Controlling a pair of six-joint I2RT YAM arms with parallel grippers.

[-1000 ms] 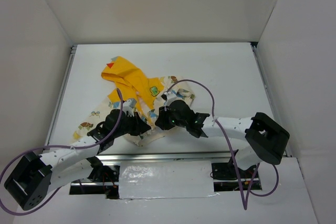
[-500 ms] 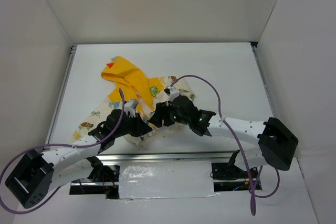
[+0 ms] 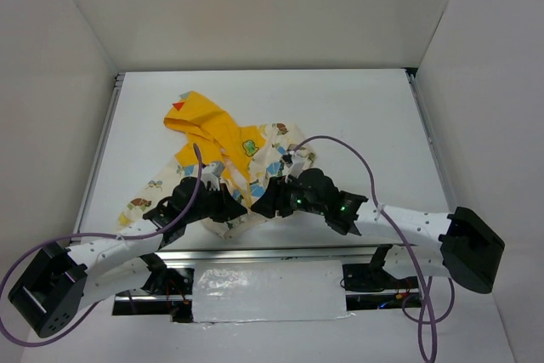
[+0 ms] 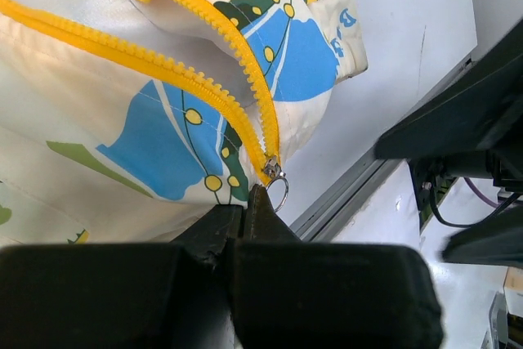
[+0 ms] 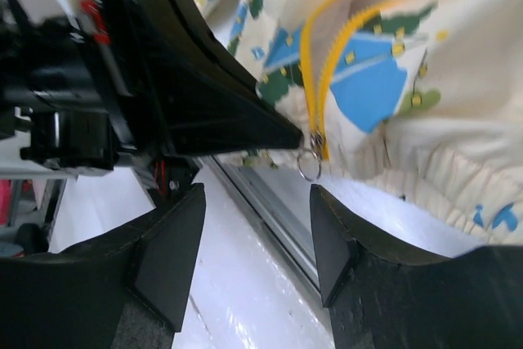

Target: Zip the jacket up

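The jacket (image 3: 217, 138) lies on the left half of the table, cream with blue-green prints, its yellow hood (image 3: 200, 121) and red spike toward the back. My left gripper (image 3: 236, 210) is shut on the hem at the bottom of the yellow zipper (image 4: 204, 87), right beside the slider and its metal ring (image 4: 276, 179). In the left wrist view the shut left gripper (image 4: 249, 202) pinches the cloth. My right gripper (image 5: 257, 243) stands open just short of the ring (image 5: 309, 167), which hangs free above its fingers (image 5: 176, 234). In the top view the right gripper (image 3: 262, 203) meets the left one at the hem.
A metal rail (image 3: 255, 254) runs along the table's near edge, just under both grippers. Purple cables (image 3: 340, 146) loop above both arms. White walls enclose the white table (image 3: 365, 116) on three sides.
My right gripper has opened and drawn back toward the near edge, off the zipper; its elbow has swung out to the right. The left gripper and the jacket have stayed put.
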